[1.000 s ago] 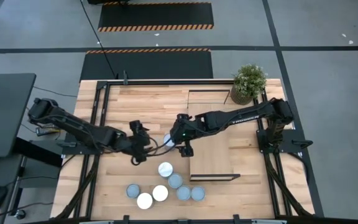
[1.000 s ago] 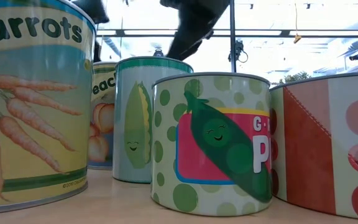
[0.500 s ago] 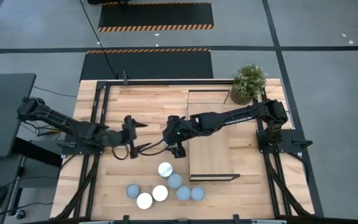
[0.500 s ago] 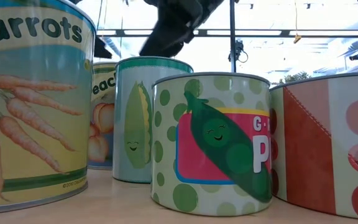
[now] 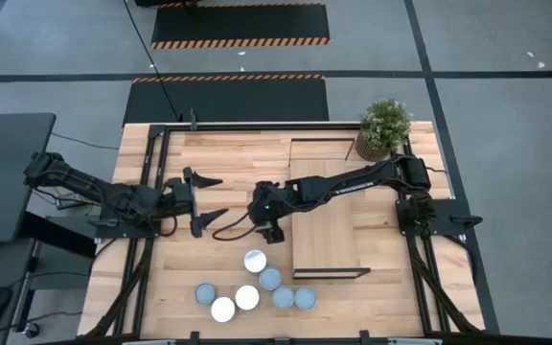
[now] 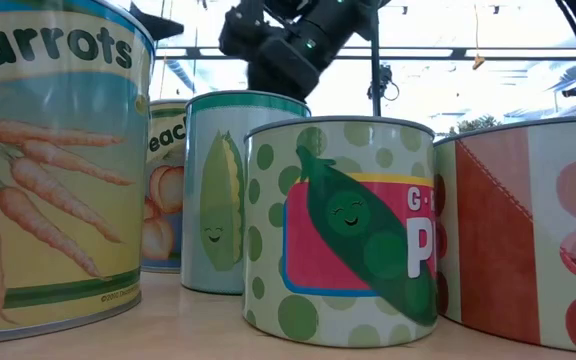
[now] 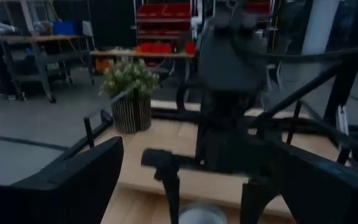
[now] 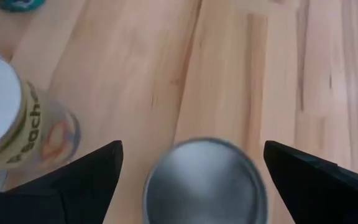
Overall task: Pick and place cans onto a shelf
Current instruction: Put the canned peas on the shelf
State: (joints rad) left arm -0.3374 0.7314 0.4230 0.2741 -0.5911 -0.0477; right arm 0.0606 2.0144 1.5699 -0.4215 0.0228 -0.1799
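One can with a dull silver top stands upright on the table between the open fingers of my right gripper, which slants down over it; I see no touch. From above, the gripper hides this can. A peach can stands beside it. Several more cans stand in a cluster near the front edge, with carrot, corn and pea labels. The shelf lies to the right. My left gripper is open and level, left of the can.
A potted plant stands at the table's far right corner. The shelf's dark end frame sits close to the can cluster. Bare tabletop lies toward the far edge.
My left gripper has drawn back toward the table's left edge, risen and tipped up to level, staying open. My right gripper has come down and slightly toward the left edge over the lone can, which now sits hidden beneath it in the high view.
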